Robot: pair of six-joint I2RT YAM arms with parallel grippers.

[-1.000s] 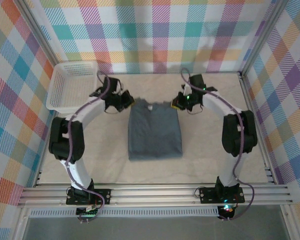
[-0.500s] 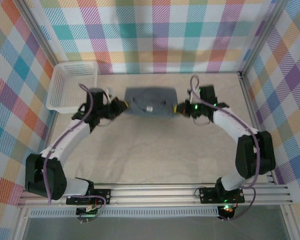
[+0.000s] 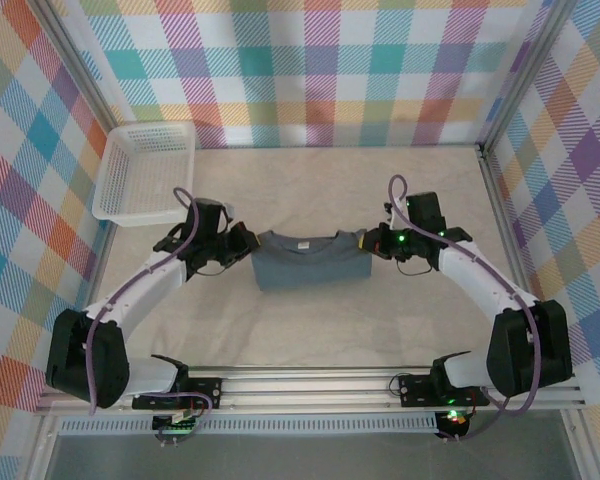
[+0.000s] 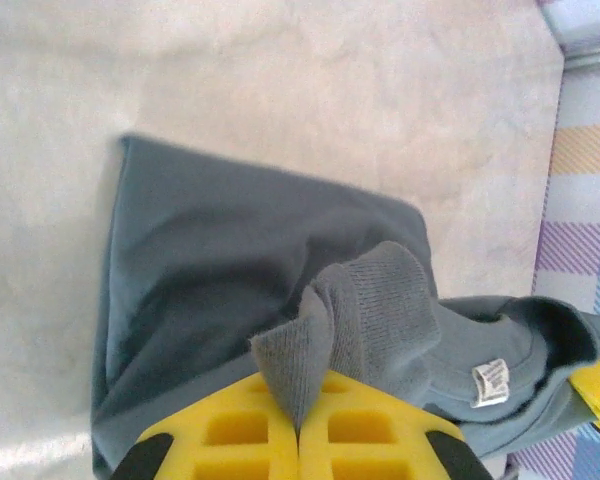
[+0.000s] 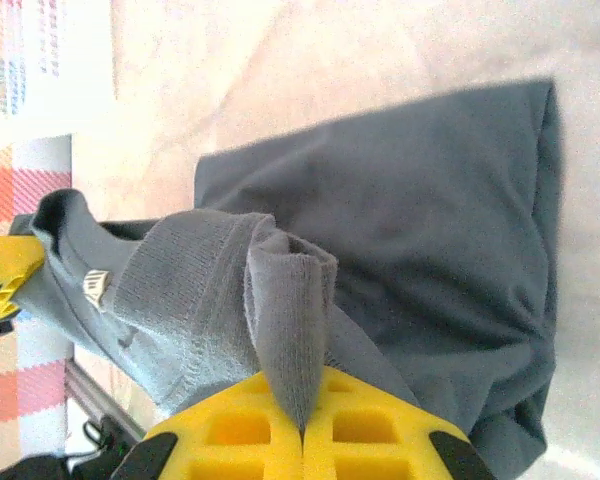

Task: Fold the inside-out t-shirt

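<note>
On beige tabletop (image 3: 310, 330), t-shirt (image 3: 310, 265); plaid walls (image 3: 320, 60) around.

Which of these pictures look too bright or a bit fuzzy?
Top external: soft, even light, and the t-shirt looks slightly grainy. Left wrist: the table is washed out pale, with a bright patch at bottom left; the ribbed cloth pinched in the left claw is sharp. Right wrist: the table is pale too, the far left edge is blurry, and the cloth in the right claw is crisp.
</note>
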